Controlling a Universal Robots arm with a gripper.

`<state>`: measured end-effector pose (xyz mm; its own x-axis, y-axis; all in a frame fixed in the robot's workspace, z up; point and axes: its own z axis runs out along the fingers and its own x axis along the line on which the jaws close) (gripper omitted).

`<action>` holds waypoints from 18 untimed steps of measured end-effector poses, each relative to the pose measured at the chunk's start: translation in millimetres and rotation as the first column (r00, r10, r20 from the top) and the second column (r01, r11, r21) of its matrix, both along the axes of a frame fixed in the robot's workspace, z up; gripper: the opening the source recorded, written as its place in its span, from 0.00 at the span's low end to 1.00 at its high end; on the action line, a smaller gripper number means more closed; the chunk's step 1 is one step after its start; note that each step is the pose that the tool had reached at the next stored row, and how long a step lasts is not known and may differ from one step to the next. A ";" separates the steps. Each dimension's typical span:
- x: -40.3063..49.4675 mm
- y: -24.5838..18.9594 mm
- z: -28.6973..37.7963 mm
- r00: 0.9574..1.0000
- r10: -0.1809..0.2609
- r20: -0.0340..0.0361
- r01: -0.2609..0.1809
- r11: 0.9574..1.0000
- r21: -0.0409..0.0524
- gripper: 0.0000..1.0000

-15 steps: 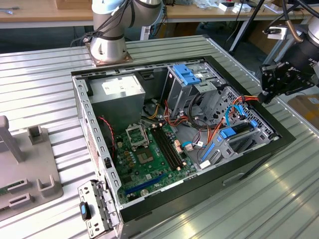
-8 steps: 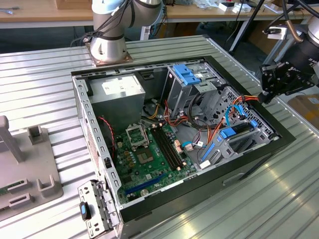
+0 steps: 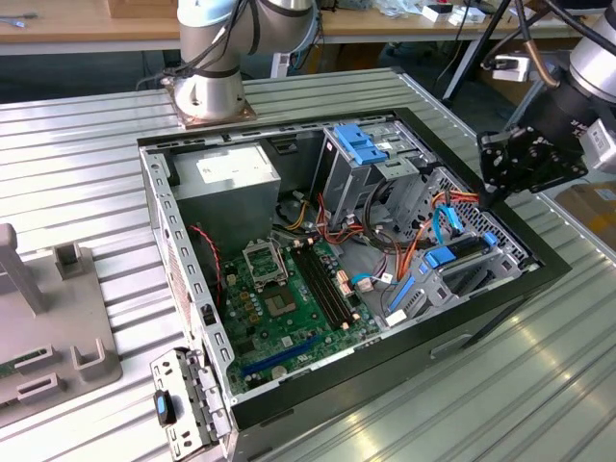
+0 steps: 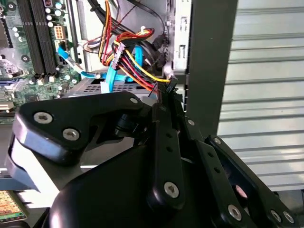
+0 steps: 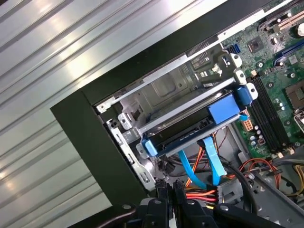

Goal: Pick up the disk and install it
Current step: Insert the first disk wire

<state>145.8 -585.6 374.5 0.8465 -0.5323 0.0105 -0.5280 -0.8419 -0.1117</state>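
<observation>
The disk (image 5: pixel 185 132), a dark flat drive framed by bright blue rails, sits inside the grey metal bay (image 5: pixel 166 90) at the corner of the open computer case (image 3: pixel 539 265). In the exterior view the disk (image 3: pixel 460 252) lies low at the case's right end. My gripper (image 3: pixel 489 195) hangs just above the case's right wall, a little apart from the disk. In both wrist views its fingers (image 5: pixel 163 192) stand close together with a black cable plug between them. My gripper's tips (image 4: pixel 168 88) are at the orange and yellow cable bundle (image 4: pixel 128 45). My gripper (image 5: pixel 170 189) holds the end of these cables.
A grey power-supply box (image 3: pixel 226 178) fills the case's far corner. A blue bracket (image 3: pixel 361 144) tops the upright metal cage. The green motherboard (image 3: pixel 289 298) lies mid-case. The arm's base (image 3: pixel 207 91) stands behind the case. A grey fixture (image 3: pixel 58 327) sits at the exterior view's left.
</observation>
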 end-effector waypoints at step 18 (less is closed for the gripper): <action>-16.5 -0.1 -4.7 0.966 -0.257 0.000 0.257 0.966 -0.010 0.17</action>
<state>129.3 -585.6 369.9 0.6813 -0.7318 0.0158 -0.7268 -0.6789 -0.1036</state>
